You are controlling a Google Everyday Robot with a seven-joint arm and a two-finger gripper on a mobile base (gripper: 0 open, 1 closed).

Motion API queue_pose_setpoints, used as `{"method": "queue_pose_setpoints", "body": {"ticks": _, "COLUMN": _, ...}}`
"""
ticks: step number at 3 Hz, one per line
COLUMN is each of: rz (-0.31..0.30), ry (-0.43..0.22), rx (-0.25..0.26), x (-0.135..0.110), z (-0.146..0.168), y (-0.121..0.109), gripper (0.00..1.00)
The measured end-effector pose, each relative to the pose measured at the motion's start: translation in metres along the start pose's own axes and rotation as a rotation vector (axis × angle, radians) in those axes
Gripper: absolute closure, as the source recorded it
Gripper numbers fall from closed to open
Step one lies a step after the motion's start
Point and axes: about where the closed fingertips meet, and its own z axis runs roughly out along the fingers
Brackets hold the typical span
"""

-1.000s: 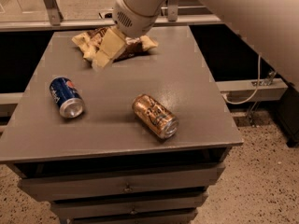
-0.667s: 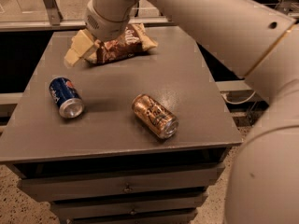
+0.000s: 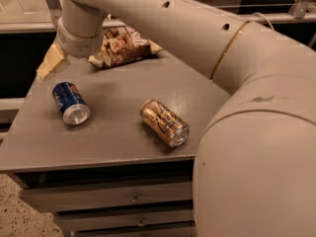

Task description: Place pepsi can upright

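Note:
The pepsi can (image 3: pixel 70 102), dark blue with a silver end facing me, lies on its side on the left part of the grey table top (image 3: pixel 113 137). My gripper (image 3: pixel 51 62) hangs at the table's back left edge, just behind and above the pepsi can and apart from it. It holds nothing that I can see. My arm sweeps from the gripper across the top of the view and fills the right side, hiding the table's right part.
A gold-brown can (image 3: pixel 164 123) lies on its side near the table's middle front. A brown snack bag (image 3: pixel 123 46) lies at the back, right of the gripper. Drawers (image 3: pixel 133 199) sit below the table's front edge.
The gripper has moved left from over the snack bag to the back left edge, behind the pepsi can. The arm now fills more of the right side. Both cans lie as before.

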Motion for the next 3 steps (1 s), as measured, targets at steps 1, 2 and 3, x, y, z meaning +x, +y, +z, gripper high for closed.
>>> {"method": "queue_pose_setpoints", "body": {"ticks": 1, "rz": 0.04, "ry": 0.077, "rx": 0.062, "x": 0.01, "z": 0.025, "y": 0.026, "gripper": 0.0}}
{"method": "queue_pose_setpoints", "body": {"ticks": 2, "rz": 0.048, "ry": 0.136, "rx": 0.111, "x": 0.021, "z": 0.039, "y": 0.037, "gripper": 0.0}}
{"method": "queue_pose_setpoints", "body": {"ticks": 3, "rz": 0.046, "ry": 0.164, "rx": 0.125, "x": 0.026, "z": 0.046, "y": 0.039, "gripper": 0.0}}
